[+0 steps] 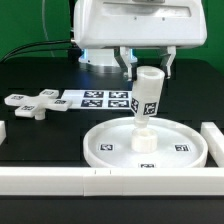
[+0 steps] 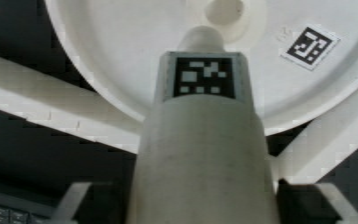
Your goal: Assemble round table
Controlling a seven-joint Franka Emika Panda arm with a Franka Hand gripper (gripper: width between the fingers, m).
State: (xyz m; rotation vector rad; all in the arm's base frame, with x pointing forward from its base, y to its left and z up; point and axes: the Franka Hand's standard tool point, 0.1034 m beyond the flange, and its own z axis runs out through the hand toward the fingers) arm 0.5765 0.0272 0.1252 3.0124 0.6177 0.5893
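Nearest in the exterior view lies a long white bar (image 1: 60, 178) along the table's front edge. Another bar (image 1: 214, 140) lies on that view's right.

Just behind the front bar sits the disc (image 1: 105, 148), flat on the black table (image 1: 40, 140), rim up, with small square tags on its floor. The post (image 1: 148, 98) is held above the disc's middle. Its lower end is just above the raised hub there and its body leans slightly toward the exterior view's right. A black-and-white tag faces the camera on its side.

The gripper (image 1: 150, 70) straddles the post's top, one dark finger on each side. The wrist view looks down the post (image 2: 197, 150), which fills the middle of the picture, with its tag (image 2: 202, 77) in plain sight. The fingers (image 2: 73, 202) show as grey shapes on both sides of it. They press on the post and hold it. Beyond the post's far end, the wrist view shows the disc (image 2: 123, 50), one of its floor tags (image 2: 306, 45) and the hub (image 2: 220, 12).

Farther back, on the exterior view's left, the cross piece (image 1: 30, 103) lies flat — well apart from the disc. Just beside it lies the marker board (image 1: 105, 99), and behind that rises the arm's white body (image 1: 135, 25).
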